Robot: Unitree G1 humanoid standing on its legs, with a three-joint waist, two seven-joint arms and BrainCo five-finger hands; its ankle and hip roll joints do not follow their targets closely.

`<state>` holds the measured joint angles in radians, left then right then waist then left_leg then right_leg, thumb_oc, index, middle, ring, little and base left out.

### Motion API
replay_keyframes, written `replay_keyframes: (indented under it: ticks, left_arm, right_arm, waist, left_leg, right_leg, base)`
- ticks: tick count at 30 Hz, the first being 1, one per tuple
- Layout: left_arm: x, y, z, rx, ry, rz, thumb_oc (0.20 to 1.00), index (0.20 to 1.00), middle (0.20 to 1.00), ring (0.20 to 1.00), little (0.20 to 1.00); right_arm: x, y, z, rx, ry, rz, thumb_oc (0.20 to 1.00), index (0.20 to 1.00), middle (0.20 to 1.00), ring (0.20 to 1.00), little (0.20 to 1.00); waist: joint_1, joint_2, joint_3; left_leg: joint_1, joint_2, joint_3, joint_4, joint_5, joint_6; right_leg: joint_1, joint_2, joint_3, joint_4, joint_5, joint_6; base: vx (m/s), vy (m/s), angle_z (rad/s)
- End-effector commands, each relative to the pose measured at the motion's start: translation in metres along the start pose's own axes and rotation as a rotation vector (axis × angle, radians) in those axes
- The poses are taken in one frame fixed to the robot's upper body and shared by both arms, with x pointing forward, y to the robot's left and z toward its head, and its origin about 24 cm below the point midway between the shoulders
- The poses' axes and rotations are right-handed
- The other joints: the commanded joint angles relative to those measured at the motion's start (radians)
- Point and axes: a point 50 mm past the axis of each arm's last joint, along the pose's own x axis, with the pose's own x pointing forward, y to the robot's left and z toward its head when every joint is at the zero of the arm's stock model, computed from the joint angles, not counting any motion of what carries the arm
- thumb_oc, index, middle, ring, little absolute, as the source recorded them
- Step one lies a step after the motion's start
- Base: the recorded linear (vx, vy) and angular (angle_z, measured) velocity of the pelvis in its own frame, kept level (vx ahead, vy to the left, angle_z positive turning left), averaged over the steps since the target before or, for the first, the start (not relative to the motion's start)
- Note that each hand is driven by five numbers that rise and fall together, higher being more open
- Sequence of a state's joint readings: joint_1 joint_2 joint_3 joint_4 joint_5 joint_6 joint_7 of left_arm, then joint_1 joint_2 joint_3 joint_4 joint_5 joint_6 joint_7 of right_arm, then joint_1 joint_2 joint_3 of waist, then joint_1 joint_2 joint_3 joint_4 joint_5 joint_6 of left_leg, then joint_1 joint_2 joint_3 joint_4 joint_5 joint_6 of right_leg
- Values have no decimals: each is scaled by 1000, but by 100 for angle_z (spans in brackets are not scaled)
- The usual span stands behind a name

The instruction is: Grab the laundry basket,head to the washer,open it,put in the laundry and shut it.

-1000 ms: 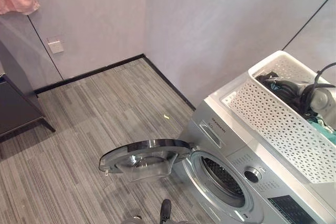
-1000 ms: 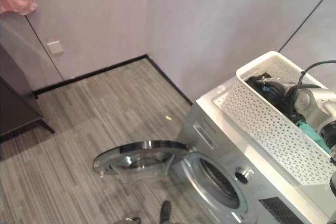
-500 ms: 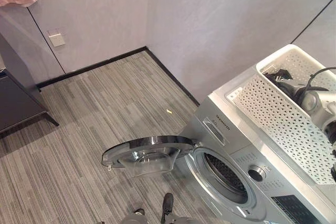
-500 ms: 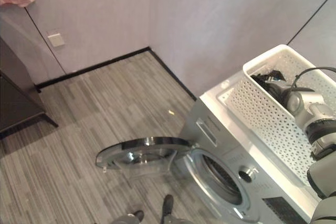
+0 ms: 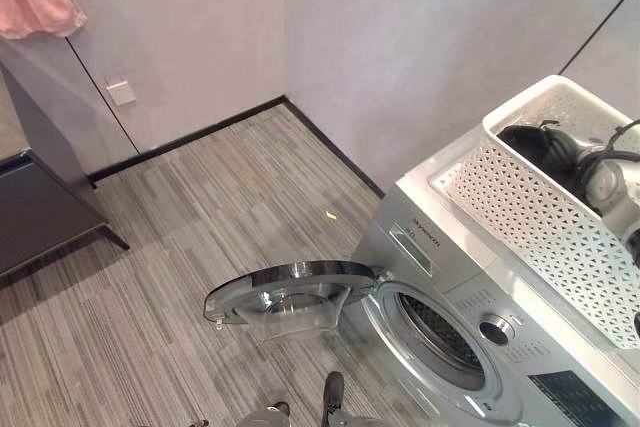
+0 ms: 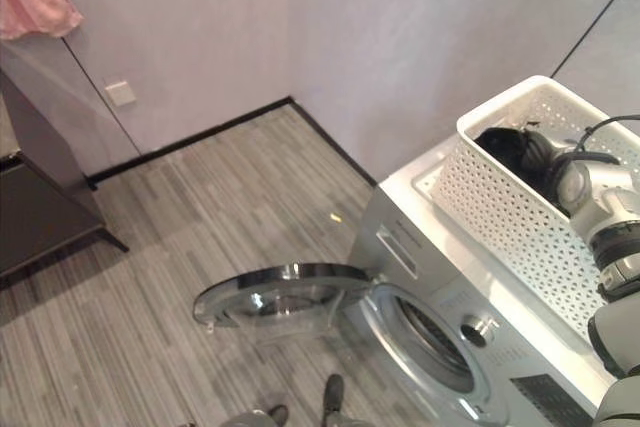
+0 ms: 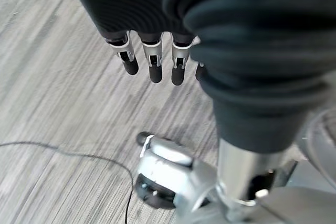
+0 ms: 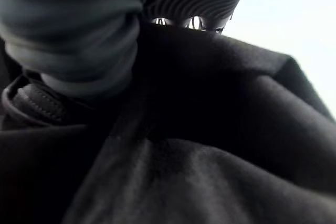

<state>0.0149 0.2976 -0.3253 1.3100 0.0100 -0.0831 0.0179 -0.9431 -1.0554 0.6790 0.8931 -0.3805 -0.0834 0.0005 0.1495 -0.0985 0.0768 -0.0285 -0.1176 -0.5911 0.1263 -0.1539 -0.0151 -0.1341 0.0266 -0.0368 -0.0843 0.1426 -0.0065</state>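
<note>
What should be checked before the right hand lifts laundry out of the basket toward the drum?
1. Washer door swung open: ok; it stands out over the floor and the drum opening is exposed.
2. White basket seated on top of the washer: ok.
3. Right hand reaching into the basket, in the dark clothes: ok.
4. Right hand's grip on the cloth: cannot tell; its fingers are buried in the fabric.
5. Left hand free and clear of the door: ok; it hangs over the floor with straight fingers, holding nothing.
6. Drum free of obstruction: cannot tell; its interior is mostly dark.
</note>
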Motion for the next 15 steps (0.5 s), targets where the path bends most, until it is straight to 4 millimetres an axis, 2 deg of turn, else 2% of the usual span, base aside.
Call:
replay_keyframes:
  ticks: [1,3,4,5,6,7,10,11,13,15]
  left_arm:
    - [1,-2,3,24,-12,-8,1000,1000,1000,1000,1000]
    - [1,-2,6,35,-18,-5,1000,1000,1000,1000,1000]
    - [1,-1,6,36,-18,-5,1000,1000,1000,1000,1000]
    - [2,-3,9,53,-24,-1,1000,1000,1000,1000,1000]
    - [2,-3,11,58,-28,-2,1000,1000,1000,1000,1000]
    - [2,-6,12,63,-27,-1,1000,1000,1000,1000,1000]
    - [2,-5,9,77,-11,20,1000,1000,1000,1000,1000]
    - [2,-5,9,77,-11,20,1000,1000,1000,1000,1000]
    - [1,-7,3,84,11,25,1000,1000,1000,1000,1000]
    - [1,-12,0,98,17,21,1000,1000,1000,1000,1000]
  right_arm:
    - [-10,-49,-25,-5,80,-242,200,200,200,200,200]
    - [-15,-64,-32,50,98,-332,200,200,200,200,200]
    - [-15,-64,-32,50,98,-332,200,200,200,200,200]
    - [-22,-84,-41,246,121,-491,200,200,200,200,200]
    - [-23,-83,-43,311,121,-514,200,200,200,200,200]
    - [-31,-106,-49,503,117,-683,200,200,200,200,200]
    - [-50,-138,-54,730,51,-930,200,200,200,200,200]
    - [-50,-138,-55,730,52,-930,200,200,200,200,200]
    - [-74,-172,-54,784,-40,-1131,200,200,200,200,200]
    - [-91,-189,-52,873,-120,-1284,200,200,200,200,200]
  waist:
    - [-6,-23,-28]
    - [-9,-19,-35]
    - [-8,-19,-35]
    - [-12,-10,-40]
    - [-12,-11,-44]
    - [-16,3,-53]
    - [-23,5,-68]
    - [-22,4,-67]
    - [-35,12,-84]
    - [-40,18,-92]
  left_leg:
    - [35,19,1,-134,95,16]
    - [34,19,2,-137,98,17]
    - [34,19,2,-137,98,16]
    - [40,21,-1,-145,102,17]
    - [40,19,-4,-147,106,17]
    - [48,23,-3,-151,101,18]
    - [50,18,2,-150,103,23]
    - [50,18,3,-150,102,23]
    - [61,18,11,-150,95,27]
    - [69,17,12,-145,87,33]
  right_leg:
    - [48,-49,26,34,-112,97]
    - [49,-50,23,35,-111,97]
    - [49,-50,23,35,-111,97]
    - [55,-49,21,33,-112,96]
    - [56,-51,17,31,-112,97]
    - [65,-48,17,29,-117,95]
    - [69,-50,25,28,-113,96]
    - [69,-50,26,28,-113,96]
    - [76,-48,42,30,-116,96]
    - [80,-47,51,33,-119,97]
  base:
    - [0,0,0]
    - [0,0,0]
    - [-22,1,4]
    - [-10,7,4]
    - [12,15,5]
    - [4,21,3]
    - [10,16,4]
    - [38,9,-2]
    - [43,10,-9]
    - [31,15,-10]
